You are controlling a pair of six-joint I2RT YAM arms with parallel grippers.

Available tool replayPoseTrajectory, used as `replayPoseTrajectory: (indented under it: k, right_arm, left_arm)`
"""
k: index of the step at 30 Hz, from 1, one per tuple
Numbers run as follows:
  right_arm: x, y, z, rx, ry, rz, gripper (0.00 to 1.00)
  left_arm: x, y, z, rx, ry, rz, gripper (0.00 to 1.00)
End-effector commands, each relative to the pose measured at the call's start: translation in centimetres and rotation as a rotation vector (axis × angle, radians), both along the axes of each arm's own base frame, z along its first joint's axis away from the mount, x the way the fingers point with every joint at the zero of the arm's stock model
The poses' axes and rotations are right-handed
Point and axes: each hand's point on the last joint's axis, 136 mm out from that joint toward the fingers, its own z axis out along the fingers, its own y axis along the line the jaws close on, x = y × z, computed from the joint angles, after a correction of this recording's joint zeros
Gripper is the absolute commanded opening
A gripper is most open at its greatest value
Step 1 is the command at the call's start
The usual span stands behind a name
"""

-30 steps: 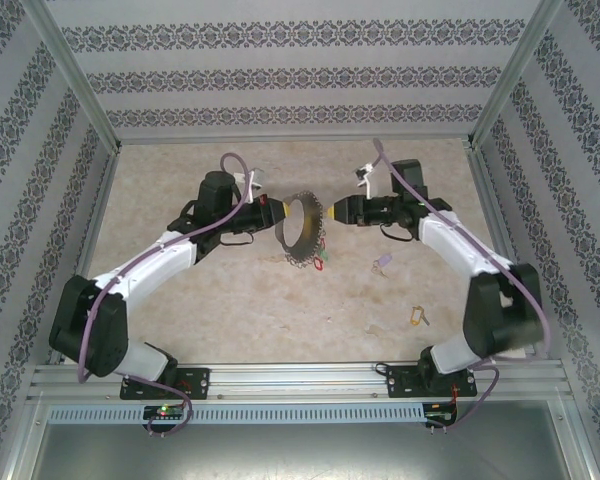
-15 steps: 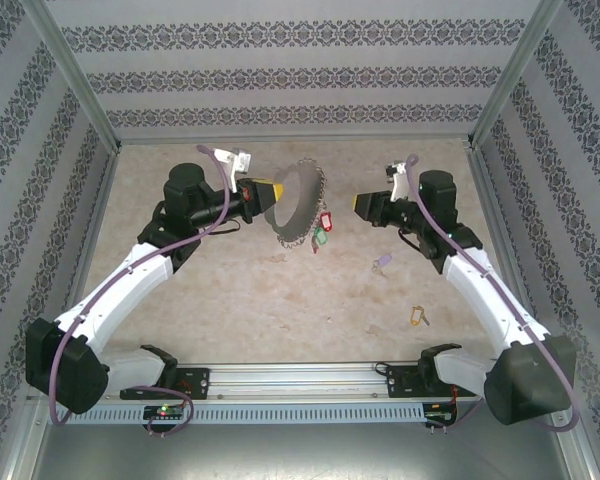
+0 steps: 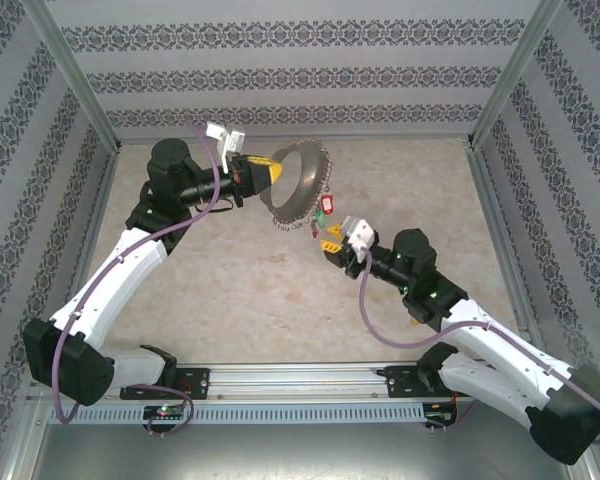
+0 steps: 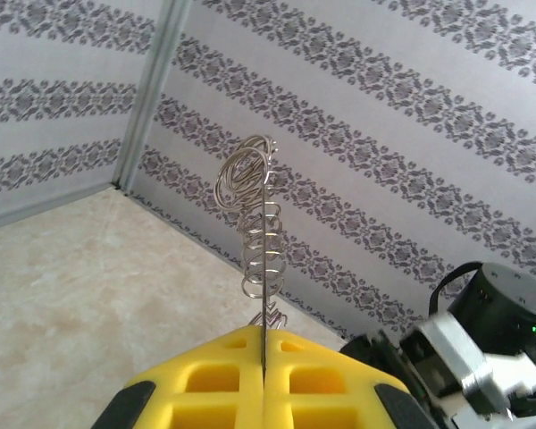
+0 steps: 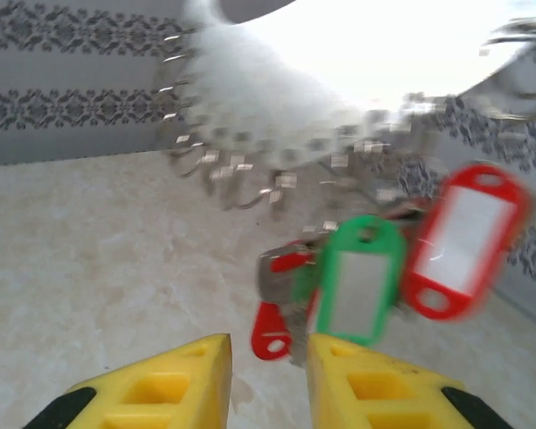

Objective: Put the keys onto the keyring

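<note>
The thin silver keyring [image 4: 261, 234], fringed with wire loops, is clamped edge-on by the left gripper [image 4: 263, 349]. Red- and green-tagged keys [image 5: 362, 281] are hung from it. The right gripper [image 5: 268, 366] is seen parted, empty.

Overhead camera looking down from behind, wrist cameras close-up facing forward, all sharing the keyring [image 3: 296, 186]

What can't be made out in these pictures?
Right wrist view: the keyring is blurred and washed out.
Right wrist view: the keys are blurred, partly behind the green tag.
Left wrist view: the keyring's lower rim is hidden inside the left gripper.
</note>
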Motion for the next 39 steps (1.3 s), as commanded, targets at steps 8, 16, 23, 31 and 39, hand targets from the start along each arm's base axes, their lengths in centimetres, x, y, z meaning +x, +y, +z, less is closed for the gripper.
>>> replayPoseTrajectory:
  k: [8, 16, 23, 31, 39]
  right_arm:
    - [-0.5, 2.7, 3.6, 0.047, -0.239, 0.015, 0.29]
    - [0.1, 3.3, 3.2, 0.053, -0.223, 0.002, 0.29]
    - [0.6, 3.3, 3.7, 0.069, -0.244, -0.032, 0.26]
    - [1.1, 3.7, 3.4, 0.061, -0.245, -0.039, 0.22]
    - [1.6, 3.9, 3.6, 0.064, -0.253, -0.066, 0.18]
  left_arm:
    - [-1.2, -0.2, 2.1, 0.022, -0.061, -0.083, 0.00]
    - [-1.6, -0.2, 2.5, 0.020, -0.062, -0.093, 0.00]
    - [-1.6, -0.3, 2.3, 0.017, -0.052, -0.100, 0.00]
    - [-1.6, -0.3, 2.3, 0.013, -0.044, -0.099, 0.00]
    - [-1.4, -0.3, 2.1, 0.009, -0.033, -0.094, 0.00]
